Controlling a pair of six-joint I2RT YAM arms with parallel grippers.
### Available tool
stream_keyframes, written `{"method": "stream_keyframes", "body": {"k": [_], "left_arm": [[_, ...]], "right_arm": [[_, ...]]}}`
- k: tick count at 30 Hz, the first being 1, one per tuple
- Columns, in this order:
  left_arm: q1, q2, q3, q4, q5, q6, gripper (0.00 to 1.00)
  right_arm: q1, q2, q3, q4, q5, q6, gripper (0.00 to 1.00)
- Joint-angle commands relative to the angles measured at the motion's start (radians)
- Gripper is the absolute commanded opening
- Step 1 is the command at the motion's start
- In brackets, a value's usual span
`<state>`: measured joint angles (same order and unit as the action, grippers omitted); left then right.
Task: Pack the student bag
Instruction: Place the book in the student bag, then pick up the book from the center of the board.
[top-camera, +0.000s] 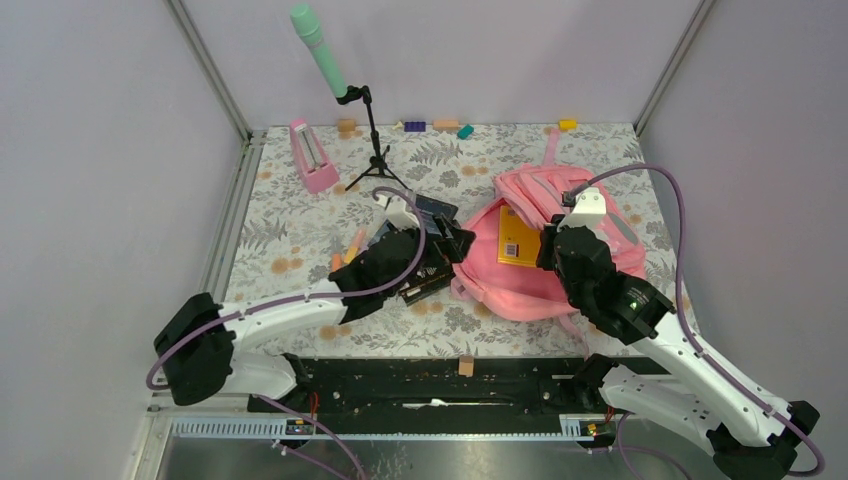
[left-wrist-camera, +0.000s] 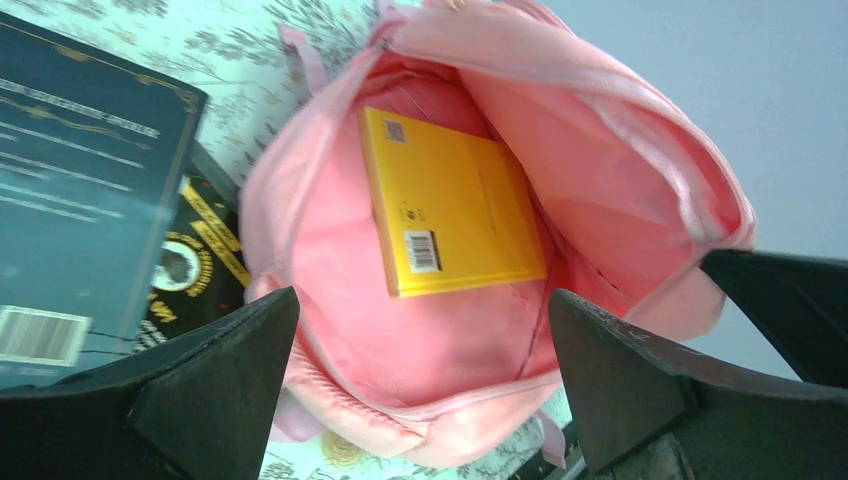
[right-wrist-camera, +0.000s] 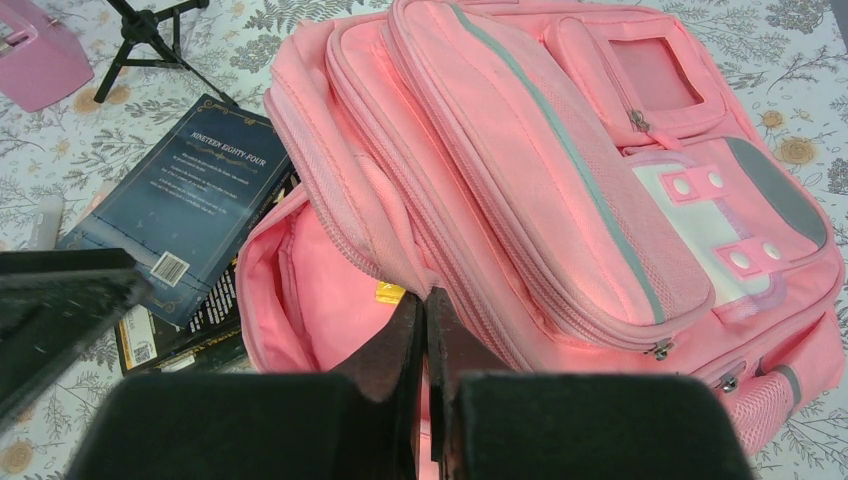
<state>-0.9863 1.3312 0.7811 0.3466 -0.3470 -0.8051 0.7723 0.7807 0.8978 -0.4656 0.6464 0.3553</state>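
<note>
**Top view.** We find the bag (top-camera: 490, 275) lying on the table (top-camera: 290, 230), right of centre, with its mouth turned toward the left arm. A yellow book (top-camera: 519, 238) lies inside it. The left gripper (top-camera: 455, 245) hovers at the mouth, with dark books just beside it on the table.

**Left wrist.** The jaws of the left gripper (left-wrist-camera: 422, 300) stand fully apart and hold nothing. Between them we look straight into the bag (left-wrist-camera: 330, 230), where the yellow book (left-wrist-camera: 450, 205) rests against the inner wall. Outside, a blue book (left-wrist-camera: 80, 190) overlaps a black book (left-wrist-camera: 190, 265).

**Right wrist.** The right gripper (right-wrist-camera: 425, 325) has its jaws pressed together at the rim of the upper flap of the bag (right-wrist-camera: 560, 170). In our judgement it is pinching the fabric and propping the mouth open, though the contact itself is hidden.

**Risks.** A thin pinch on soft fabric may slip, and the flap would then drop and close the mouth. The blue book (right-wrist-camera: 175, 200) is wide — entered askew, its corner could snag the rim or jam against the yellow book. Lifting it could also drag the black book beneath.
</note>
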Motion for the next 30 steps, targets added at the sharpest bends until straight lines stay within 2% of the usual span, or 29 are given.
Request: {"method": "stream_keyframes", "body": {"k": [1,8,11,14,18,25,30], "left_arm": [[0.063,-0.089,-0.030,-0.098,-0.041,0.013,0.99],[0.239,-0.284,-0.205,-0.144,-0.020,-0.044,0.99],[0.328,-0.335,-0.273,-0.121,0.041,-0.060,0.99],[0.447,-0.305,-0.278,-0.134,0.156,-0.064,0.99],[0.521,-0.285,-0.330,-0.075,0.205,-0.100,0.99],[0.599,-0.099,-0.411,0.171,0.369,-0.200,0.99],[0.601,-0.005,-0.434,0.275,0.388,-0.263,0.99]], "right_arm": [[0.007,-0.008,0.018,0.080,0.039,0.009,0.00],[0.008,-0.021,0.017,0.080,0.035,0.007,0.00],[0.008,-0.016,0.020,0.080,0.031,0.009,0.00],[0.008,0.001,0.027,0.080,0.021,0.015,0.00],[0.007,0.014,0.030,0.080,0.007,0.022,0.00],[0.008,0.020,0.033,0.079,0.009,0.020,0.00],[0.008,0.017,0.032,0.080,0.020,0.014,0.00]]}}
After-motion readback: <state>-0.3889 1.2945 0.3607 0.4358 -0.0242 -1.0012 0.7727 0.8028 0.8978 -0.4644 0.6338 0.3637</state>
